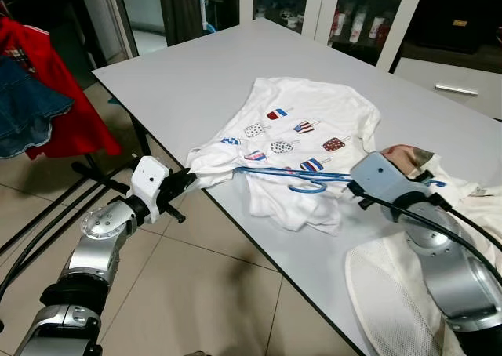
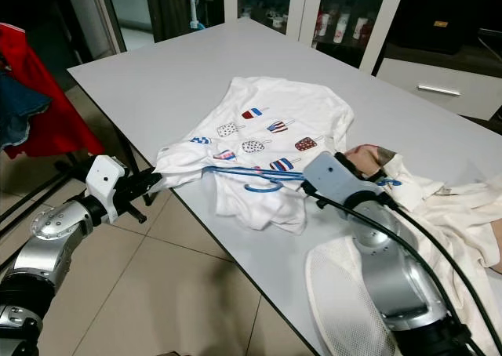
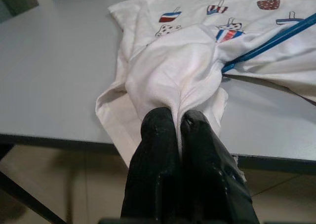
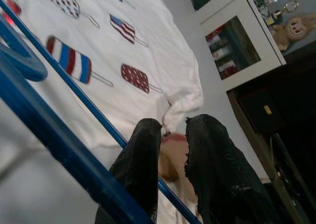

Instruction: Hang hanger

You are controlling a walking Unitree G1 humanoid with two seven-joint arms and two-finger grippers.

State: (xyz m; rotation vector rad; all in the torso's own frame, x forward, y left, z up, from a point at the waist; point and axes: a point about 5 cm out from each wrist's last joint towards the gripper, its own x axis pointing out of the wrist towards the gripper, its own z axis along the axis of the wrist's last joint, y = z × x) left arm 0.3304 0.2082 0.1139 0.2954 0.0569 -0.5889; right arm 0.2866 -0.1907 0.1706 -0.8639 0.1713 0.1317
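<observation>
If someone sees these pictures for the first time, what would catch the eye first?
Probably the white T-shirt with popsicle prints, spread on the grey table, with a blue hanger lying across it. The left gripper pinches the shirt's edge at the table's near side, while the right gripper holds the hanger.

A grey counter [image 1: 188, 81] stands on a floor of beige tiles [image 1: 227, 293]. On the counter lies a white T-shirt [image 1: 314, 113] with a print of coloured ice lollies; one edge of it hangs over the counter's near side. Just beside it, to the right, lies a heap of other white clothes [image 1: 463, 195], and a white mesh cloth [image 1: 384, 293] lies nearer the front. At the far left hang a red garment [image 1: 55, 74] and a blue denim one [image 1: 27, 109]. Behind the counter stand white cabinets with glass doors [image 1: 353, 15]; bottles are seen inside.
</observation>
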